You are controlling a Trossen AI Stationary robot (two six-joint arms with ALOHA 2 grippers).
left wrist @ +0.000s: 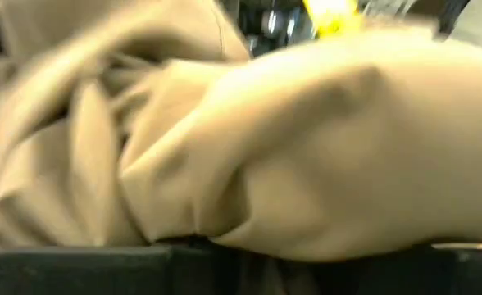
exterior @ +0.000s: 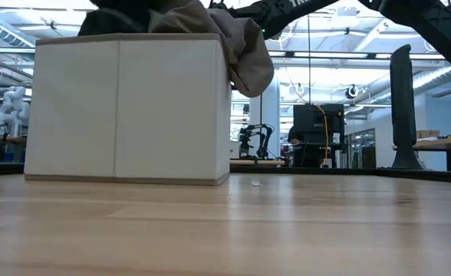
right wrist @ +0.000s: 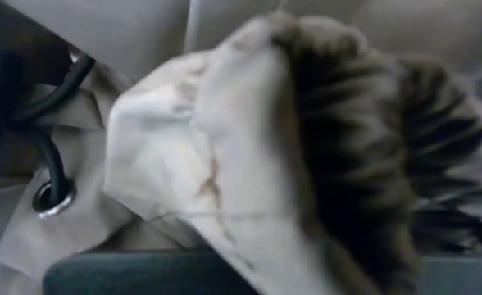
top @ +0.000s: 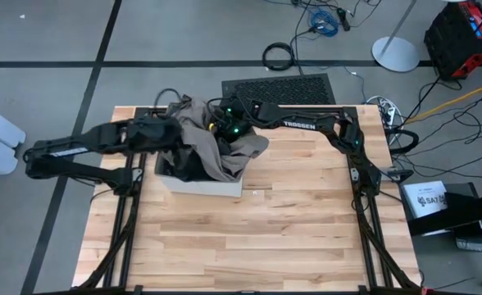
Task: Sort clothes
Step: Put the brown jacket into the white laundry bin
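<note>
A khaki-tan garment [top: 216, 139] lies heaped over the open top of the square white box [top: 200, 184] and hangs over the box's right wall [exterior: 245, 54]. My left gripper [top: 165, 131] is at the garment's left side and my right gripper [top: 229, 115] at its far side. Khaki cloth fills both wrist views [left wrist: 249, 139] [right wrist: 208, 164]. The right wrist view shows a ribbed cuff [right wrist: 347, 139] and a drawstring eyelet [right wrist: 52, 197]. Something dark [top: 188, 168] lies in the box under the garment. The other clothes are hidden. My left gripper is part open at the khaki garment's left part [left wrist: 184, 238], coming level from the table's left; the cloth bunches in folds right over the fingers [left wrist: 102, 270] and hides the contact. My right gripper is shut on bunched khaki cloth [right wrist: 184, 238] by the ribbed cuff, coming from the far right. The cloth hides the fingertips, and the garment's lower part rests on the box.
The box stands on the wooden table [top: 249, 238] at its far middle. A black vented panel [top: 278, 86] lies beyond the far edge. A small speck [exterior: 256, 182] lies on the table right of the box. The table's near half is bare wood.
</note>
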